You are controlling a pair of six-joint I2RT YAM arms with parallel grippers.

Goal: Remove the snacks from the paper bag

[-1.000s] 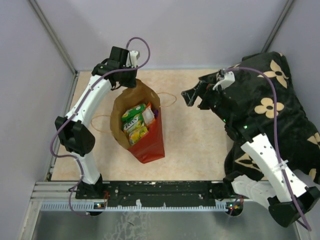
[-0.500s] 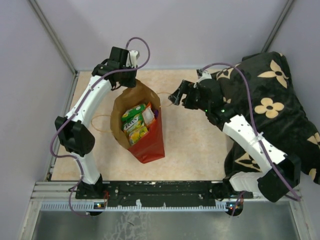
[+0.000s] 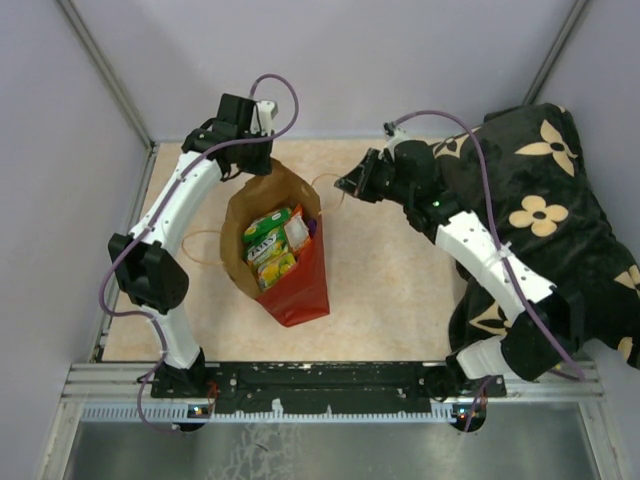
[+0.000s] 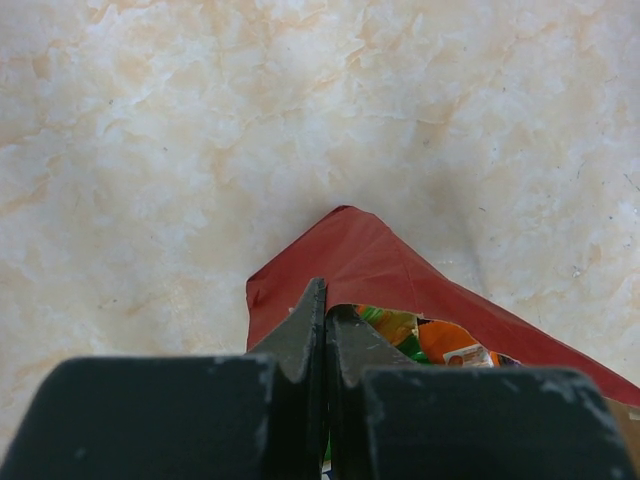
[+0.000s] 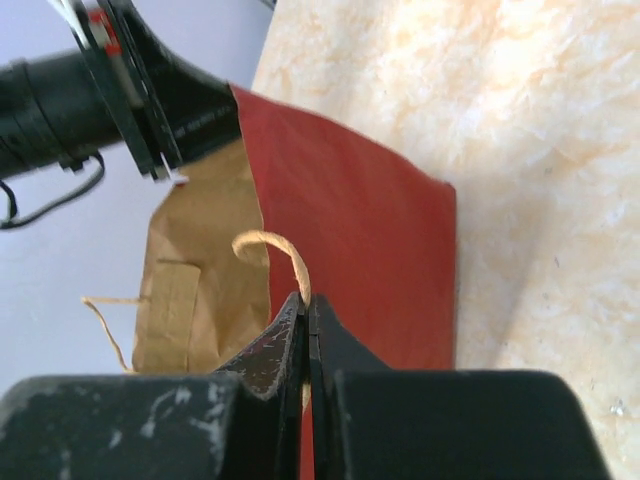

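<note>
Bag-opening step: your left pincer [image 4: 325, 320] pinches the paper bag [image 3: 295, 285] at its rim; your right pincer [image 5: 305, 312] clamps the string handle [image 5: 266, 240]. Next, likely spread the mouth to reach the snacks [image 3: 272, 245].

No lettering can be read anywhere. The green and yellow snack packets [image 3: 268, 240] in the open mouth of the paper bag [image 3: 295, 290] carry printed patches, but the print is too small to make out. The white label [image 4: 470, 355] on the orange packet [image 4: 438, 338] is blurred.
</note>
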